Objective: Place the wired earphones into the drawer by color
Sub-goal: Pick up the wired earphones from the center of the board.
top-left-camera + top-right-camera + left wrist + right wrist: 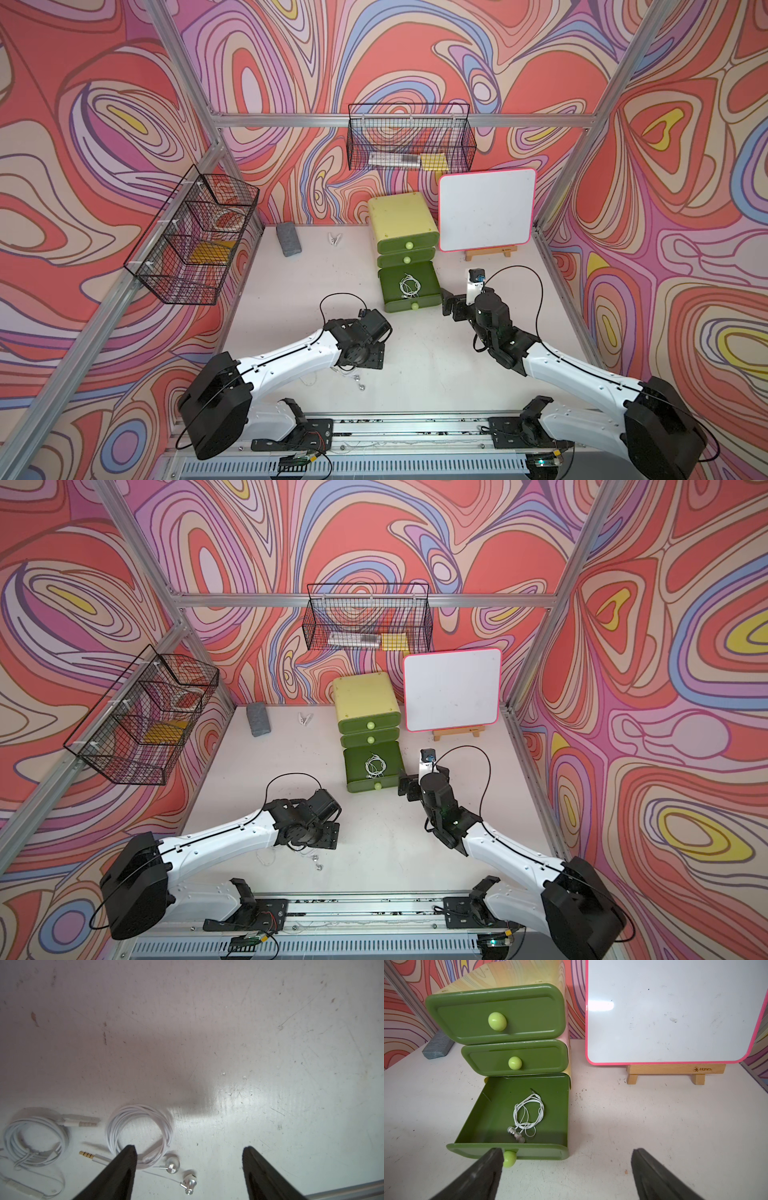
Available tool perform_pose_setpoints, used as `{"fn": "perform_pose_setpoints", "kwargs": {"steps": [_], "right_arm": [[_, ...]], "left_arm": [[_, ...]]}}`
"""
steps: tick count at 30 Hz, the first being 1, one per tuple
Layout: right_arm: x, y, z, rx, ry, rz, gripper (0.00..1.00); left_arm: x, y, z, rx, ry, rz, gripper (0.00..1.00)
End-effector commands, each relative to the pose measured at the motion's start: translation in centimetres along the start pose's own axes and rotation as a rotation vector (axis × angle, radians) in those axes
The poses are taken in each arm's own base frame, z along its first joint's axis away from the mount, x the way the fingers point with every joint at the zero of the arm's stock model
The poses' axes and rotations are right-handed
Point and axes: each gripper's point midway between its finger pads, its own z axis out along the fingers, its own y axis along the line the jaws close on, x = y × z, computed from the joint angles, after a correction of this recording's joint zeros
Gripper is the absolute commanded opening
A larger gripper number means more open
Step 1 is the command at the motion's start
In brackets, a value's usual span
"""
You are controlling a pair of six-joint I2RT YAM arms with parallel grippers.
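**Left pincer over a white coil, one set sitting in the bottom drawer**

So the left gripper [189, 1148] has its jaws apart with nothing pinched between them. One fingertip [129, 1152] sits right over the rim of a white earphone coil [138, 1109] lying flat on the table [207, 1022]. The other fingertip is over bare tabletop, well off to the side. That coil's two metal earbuds [172, 1165] and its gold jack plug [87, 1154] trail out just beside it. A second white bundle [37, 1121] lies near it, not touching.

The right gripper [568, 1150] is wide open too and holds nothing. One finger overlaps the pale knob [509, 1159] of the bottom drawer [477, 1115] in the wrist view, but is really well above and to the right of it. That drawer is pulled out, and a third white set [542, 1111] lies loose inside it. The two drawers above are shut.

Further out: a whiteboard [675, 1012] on a wooden easel right of the drawer unit [401, 220], and a grey block [287, 238] near the back wall.
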Motion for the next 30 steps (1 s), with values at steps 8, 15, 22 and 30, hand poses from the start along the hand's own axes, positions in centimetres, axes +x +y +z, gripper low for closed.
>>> {"fn": "perform_pose_setpoints", "kwargs": {"steps": [8,15,22,30], "right_arm": [[-0.1,-0.3,0.0,0.011,-0.010,-0.005,0.98],[-0.2,-0.3,-0.1,0.011,-0.014,-0.006,0.98],[-0.2,-0.3,-0.1,0.011,-0.015,-0.005,0.98],[-0.2,-0.3,-0.2,0.012,-0.016,-0.005,0.98]], "left_arm": [[1.1,1.0,1.8,-0.040,0.014,0.006,0.68],[1.4,1.4,2.5,-0.060,0.026,0.011,0.62],[1.8,1.5,3.1,-0.066,0.045,0.014,0.49],[2.1,1.6,3.6,-0.077,0.058,0.015,0.42]]}}
